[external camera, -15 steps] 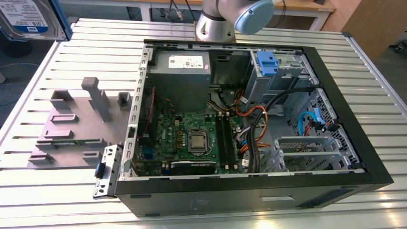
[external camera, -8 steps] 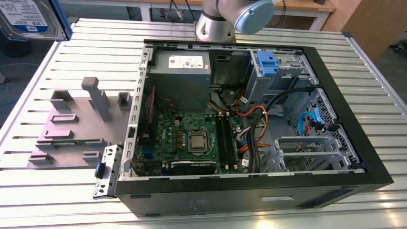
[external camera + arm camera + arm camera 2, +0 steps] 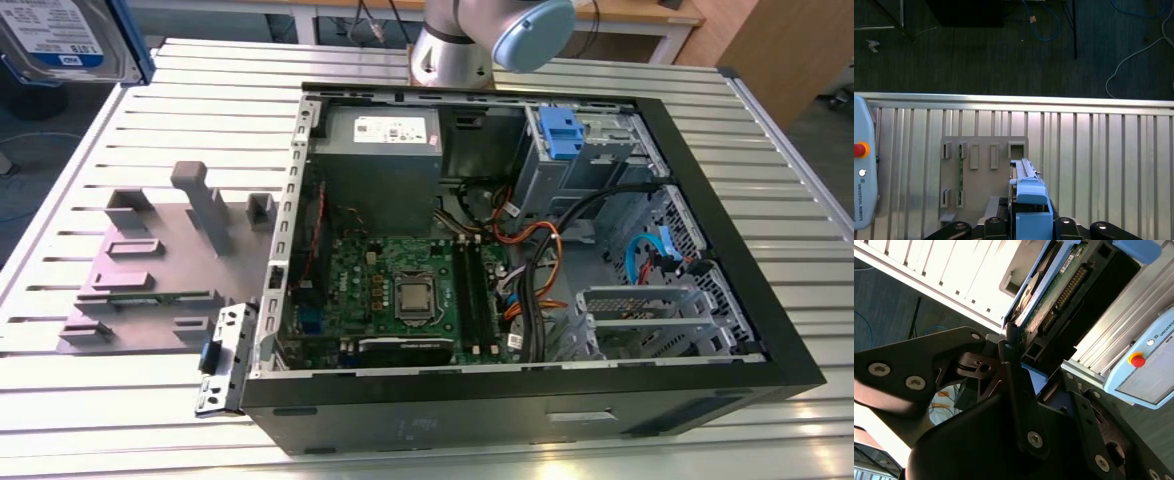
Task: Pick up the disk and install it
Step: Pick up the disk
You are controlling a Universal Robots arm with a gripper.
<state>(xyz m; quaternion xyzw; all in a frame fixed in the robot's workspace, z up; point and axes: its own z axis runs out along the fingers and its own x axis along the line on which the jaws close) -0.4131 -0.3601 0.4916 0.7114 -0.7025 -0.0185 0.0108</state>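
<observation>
The disk, a silver drive with a white-and-blue label in a blue carrier, hangs high at the exterior view's upper left, off the table's corner. In both wrist views it stands edge-on between black fingers. The second wrist view shows its green circuit-board side, and the first wrist view shows its blue carrier end. My gripper is shut on the disk, above the grey holder block.
The open computer case lies on the slatted metal table. Inside are a motherboard, a grey power supply and a drive bay with a blue bracket. The grey holder block sits beside the case. A teach pendant lies at the table edge.
</observation>
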